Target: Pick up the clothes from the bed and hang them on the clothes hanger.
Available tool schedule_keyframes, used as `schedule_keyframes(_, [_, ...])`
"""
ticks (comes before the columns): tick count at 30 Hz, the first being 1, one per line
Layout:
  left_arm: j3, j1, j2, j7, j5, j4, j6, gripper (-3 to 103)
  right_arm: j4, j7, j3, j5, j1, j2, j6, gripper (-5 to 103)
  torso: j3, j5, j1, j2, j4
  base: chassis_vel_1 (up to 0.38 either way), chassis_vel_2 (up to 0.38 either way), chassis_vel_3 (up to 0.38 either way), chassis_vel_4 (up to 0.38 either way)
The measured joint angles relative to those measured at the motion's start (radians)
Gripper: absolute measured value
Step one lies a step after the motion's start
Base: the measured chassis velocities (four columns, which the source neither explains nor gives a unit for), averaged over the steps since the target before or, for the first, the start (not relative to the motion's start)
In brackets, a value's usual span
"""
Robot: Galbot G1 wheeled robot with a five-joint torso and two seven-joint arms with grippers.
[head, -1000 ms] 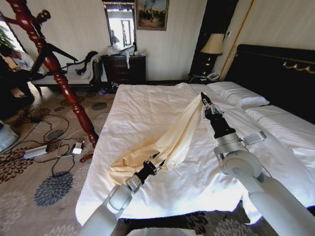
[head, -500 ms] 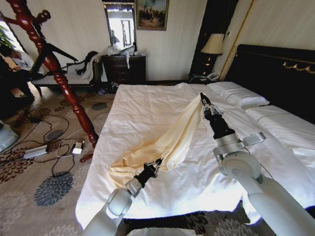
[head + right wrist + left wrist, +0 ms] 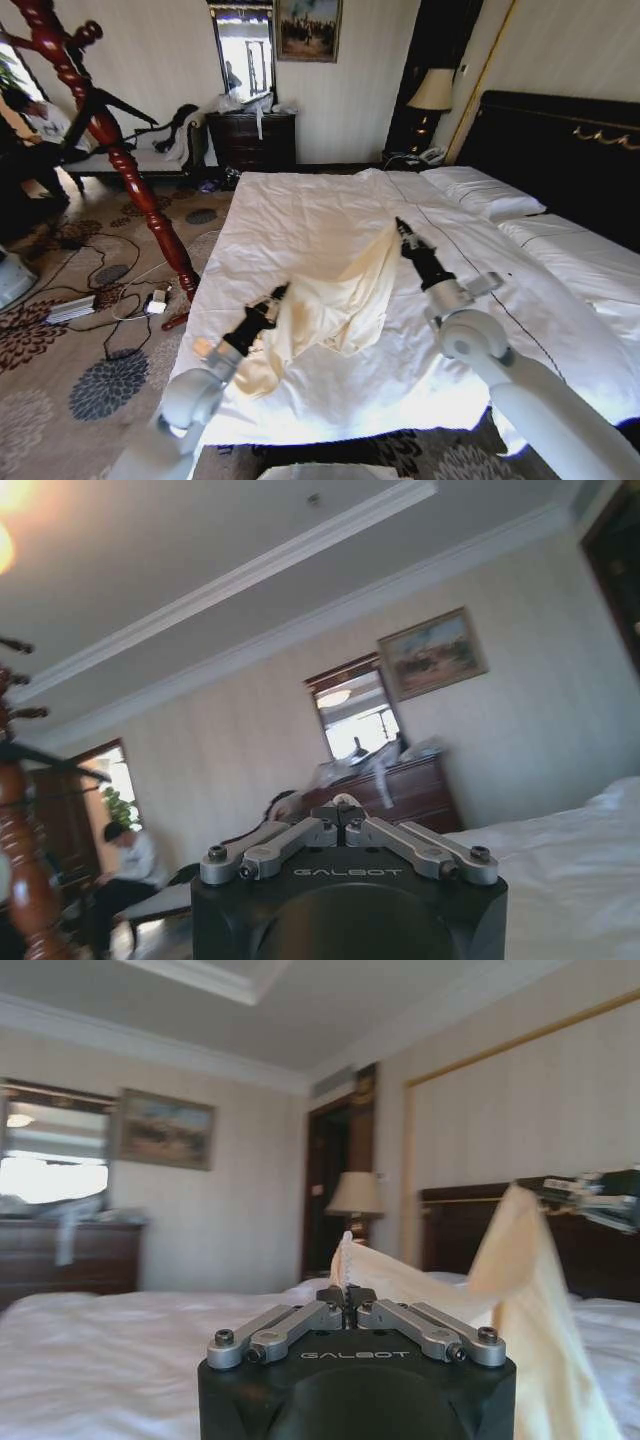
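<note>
Both arms have swung toward the coat stand point(image 3: 110, 150) side of the bed point(image 3: 330, 200) since a second ago. The left claw point(image 3: 272, 297) has travelled a little toward the stand but is still well inside the bed's edge on that side; the right claw point(image 3: 402, 228) has come lower and nearer that side too. The clothes point(image 3: 335, 295), earlier drawn into a long taut band, now sag in a bunched fold between the two claws, with the lower part resting on the bed.

Left claw: clenched on a fabric corner, seen in its wrist view. Right claw: clenched on the other end, going by the head view.

Judgement: the garment is secured and transfer toward the stand appears begun. A dark hanger point(image 3: 100, 108) seems to sit on the stand; detail unclear.

Clearance: the bed edge nearest the stand lies off to the left of the left claw. The floor between bed and stand carries cables point(image 3: 110, 290), and trailing fabric could drag there.
</note>
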Motion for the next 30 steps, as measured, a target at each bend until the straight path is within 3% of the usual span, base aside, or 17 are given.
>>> schedule_keyframes(8, [-0.134,0.05,-0.01,-0.079,0.013,0.103,-0.013,1,-0.202,-0.057,-0.323,-0.08,0.237,0.126,0.03,0,0.0,0.0,0.0,0.0,0.0001,0.0,0.0,0.0,0.0])
schedule_keyframes(16, [-0.192,0.09,-0.023,-0.119,0.082,0.137,-0.014,1,-0.285,-0.059,-0.411,-0.106,0.269,0.208,0.039,-3,0.0,0.0003,0.0,0.0,-0.0001,0.0,0.0,0.0,0.0])
schedule_keyframes(18, [-0.197,0.091,-0.027,-0.129,0.094,0.146,-0.01,1,-0.281,-0.04,-0.414,-0.091,0.265,0.216,0.021,2,0.0,0.0001,0.0,0.0,-0.0002,0.0,0.0,0.0,0.0])
schedule_keyframes(22, [-0.191,0.089,-0.036,-0.136,0.098,0.156,-0.003,1,-0.218,0.019,-0.392,0.024,0.231,0.203,-0.072,19,0.0,0.0003,0.0,0.0,-0.0001,0.0,0.0,0.0,0.0])
schedule_keyframes(23, [-0.187,0.087,-0.038,-0.137,0.1,0.16,-0.002,1,-0.181,0.037,-0.368,0.098,0.205,0.19,-0.11,19,0.0,0.0002,0.0,0.0,-0.0003,0.0,0.0,0.0,0.0])
schedule_keyframes(25, [-0.181,0.084,-0.041,-0.137,0.105,0.167,-0.002,1,-0.109,0.07,-0.326,0.217,0.16,0.171,-0.175,30,0.0,0.0004,0.0,0.0,-0.0008,0.0,0.0,0.0,0.0])
schedule_keyframes(26, [-0.181,0.084,-0.041,-0.137,0.105,0.167,-0.002,1,-0.109,0.07,-0.326,0.217,0.16,0.171,-0.175,30,0.0,0.0004,0.0,0.0,-0.0008,0.0,0.0,0.0,0.0])
schedule_keyframes(29, [-0.172,0.079,-0.045,-0.137,0.117,0.182,-0.003,1,0.02,0.149,-0.248,0.38,0.074,0.144,-0.248,46,0.0,0.0004,0.0,0.0,-0.0004,0.0,0.0,0.0,0.0])
schedule_keyframes(30, [-0.17,0.078,-0.046,-0.137,0.12,0.186,-0.003,1,0.057,0.176,-0.218,0.423,0.046,0.14,-0.261,46,0.0,0.0003,0.0,0.0,-0.0003,0.0,0.0,0.0,0.0])
